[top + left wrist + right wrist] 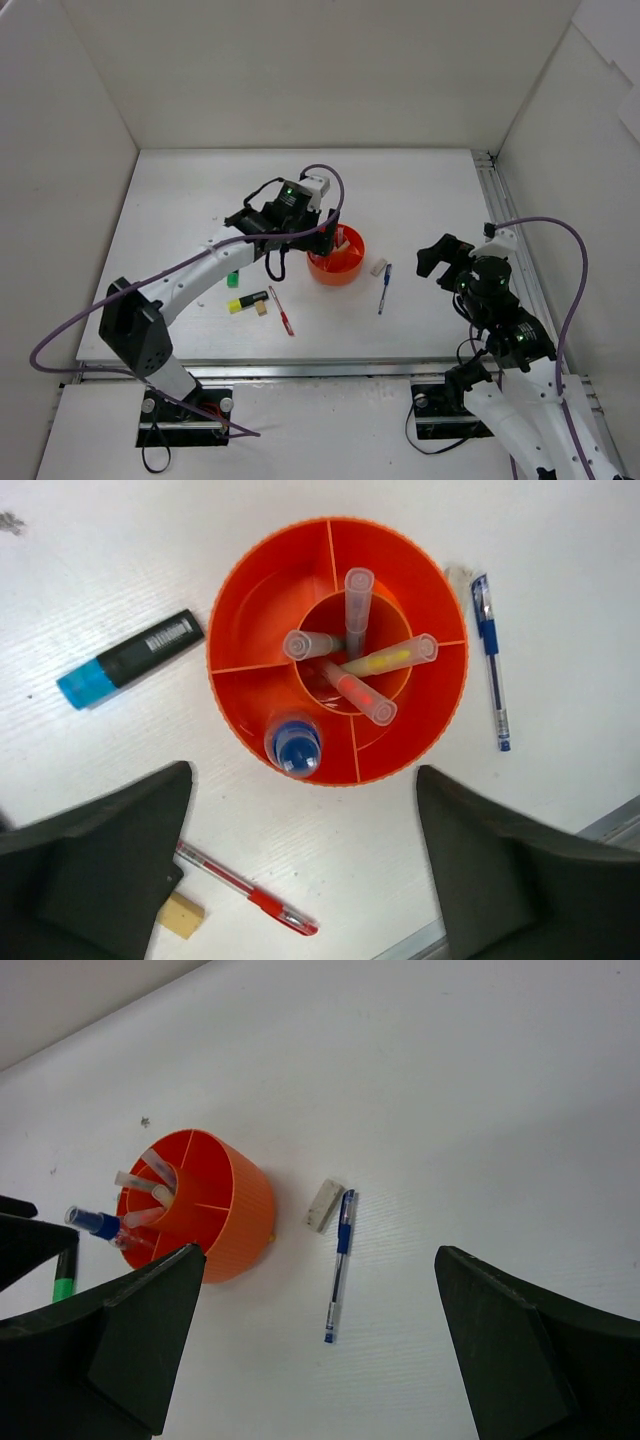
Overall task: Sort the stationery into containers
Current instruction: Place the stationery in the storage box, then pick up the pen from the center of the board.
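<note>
Fingers (110, 860) of the left gripper (305, 775) stand spread wide above the round, low orange plastic tub (250, 590), with nothing between them.

Farthest left on the white table (420, 190) lies a black highlighter with a green cap (233, 279). Just nearer the arms is a black highlighter with a yellow cap (247, 301), with a small tan eraser (262, 308) beside its dark end and a thin red pen (281, 310) next to that. A black highlighter with a blue cap (130, 658) lies close to the tub's left wall.

Inside the tub, a blue-white marker (294, 745) stands in an outer compartment, and four thin capped pens (355, 650) lean in the central ring. The marker's drop looks finished, so the sorting seems about halfway along.

To the right of the tub, a small white eraser (322, 1205) lies touching or almost touching a blue pen (340, 1260). The right gripper (315, 1260) hovers on that side, spread wide and empty.

Next, the left arm probably needs to move left from the tub, line its fingers across a highlighter's barrel and lower. The blue pen suits the right arm better.
</note>
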